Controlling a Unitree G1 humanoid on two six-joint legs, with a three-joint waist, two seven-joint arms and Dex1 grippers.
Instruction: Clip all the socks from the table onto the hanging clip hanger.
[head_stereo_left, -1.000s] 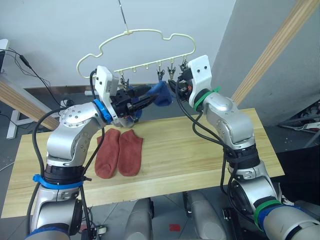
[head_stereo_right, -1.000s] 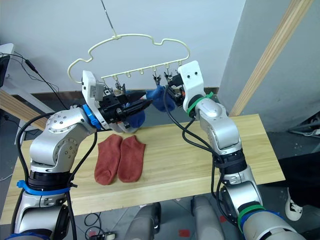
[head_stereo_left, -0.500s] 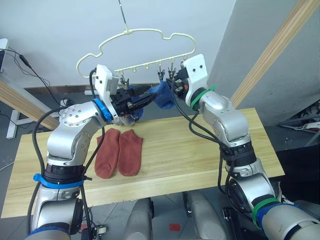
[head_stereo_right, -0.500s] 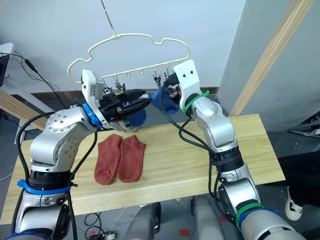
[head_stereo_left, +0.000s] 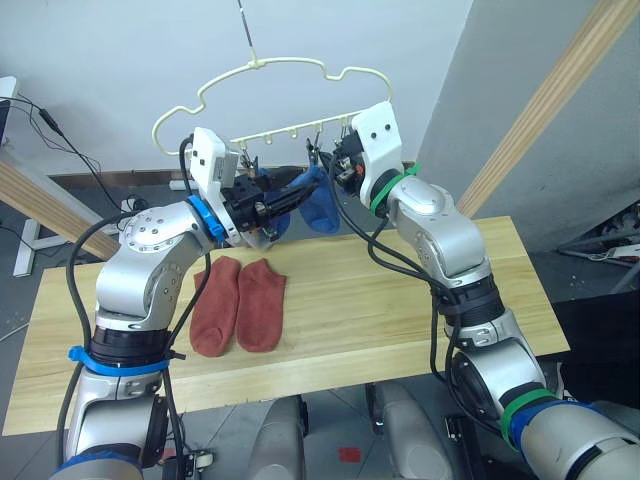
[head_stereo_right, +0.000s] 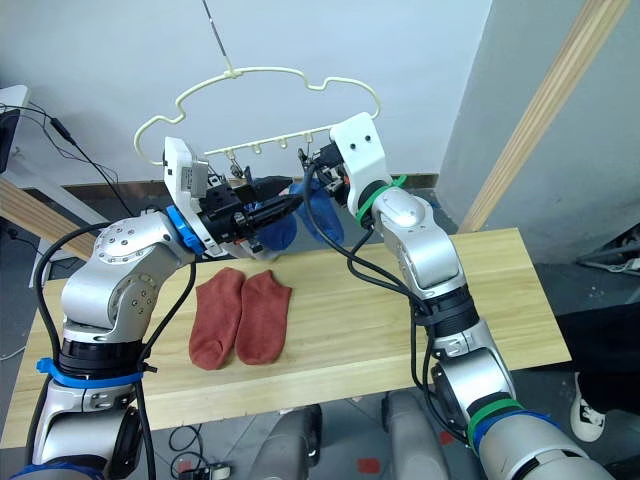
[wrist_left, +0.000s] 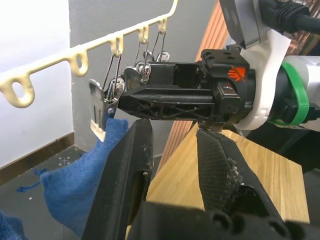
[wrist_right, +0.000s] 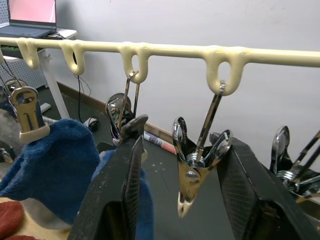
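Here, two rust-red socks (head_stereo_left: 238, 304), two blue socks (head_stereo_left: 318, 200)

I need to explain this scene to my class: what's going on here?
A two-armed robot is pegging socks onto a pale yellow clip hanger. The left gripper is empty beside a clipped blue sock, and the open right gripper straddles one clip. Two rust-red socks lie on the table.
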